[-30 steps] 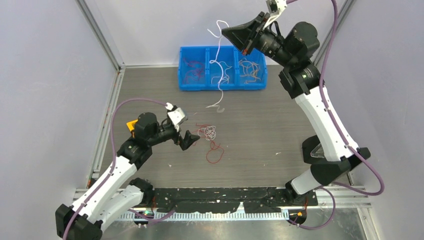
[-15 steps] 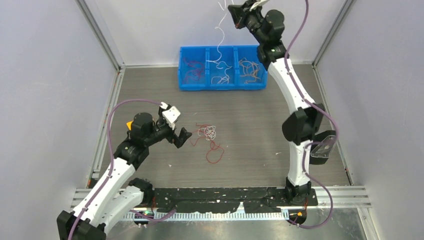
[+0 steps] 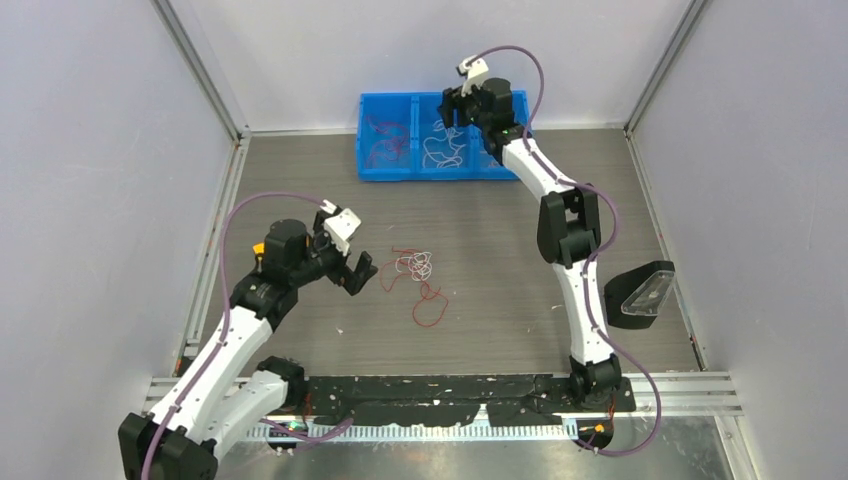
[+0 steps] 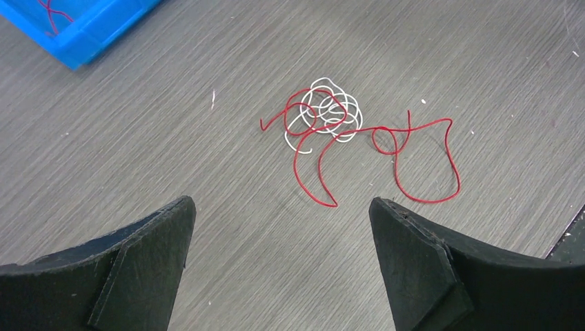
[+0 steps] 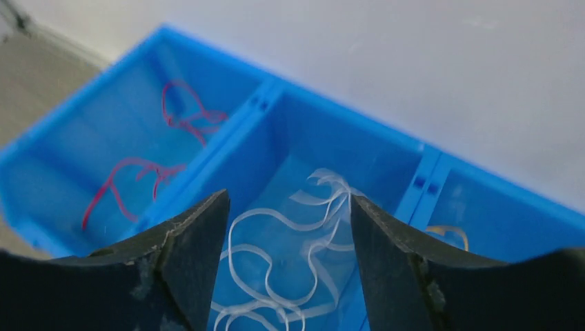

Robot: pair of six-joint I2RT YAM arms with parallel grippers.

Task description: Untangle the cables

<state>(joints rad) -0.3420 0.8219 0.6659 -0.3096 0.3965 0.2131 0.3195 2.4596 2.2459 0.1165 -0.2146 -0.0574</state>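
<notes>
My left gripper (image 3: 362, 275) (image 4: 279, 207) hangs low over the table (image 3: 520, 300), jaws spread wide with nothing between them. In my left wrist view both fingers (image 4: 138, 262) are cut off by the bottom edge.

Just beyond those fingertips, to the right, lies the tangle of cables (image 3: 418, 268) (image 4: 324, 114), flat on the table and touching neither finger. It is a small knot of white curls wound through with red. A red strand (image 4: 421, 162) trails out of it to the right in an open loop. From above the wires are too thin for me to tell which crosses over which.

Farther back stands the blue bin (image 3: 400, 172) (image 5: 265, 93), of which my left wrist view catches only a corner (image 4: 90, 34). Red cables (image 3: 385, 145) (image 5: 183, 114) lie in its left compartment and white cables (image 3: 443, 150) (image 5: 276, 255) in the middle one. My right wrist view is blurred, so individual strands smear together.

My right gripper (image 3: 455, 105) (image 5: 288, 201) is poised above the middle compartment, jaws parted and gripping nothing, the white cables showing between them. In the right compartment I see only a sliver of yellow-orange cable (image 5: 445, 233). My own arm covers much of that compartment from above.

Near the table's right edge sits a dark scoop-shaped object (image 3: 640, 293) that I cannot identify.
</notes>
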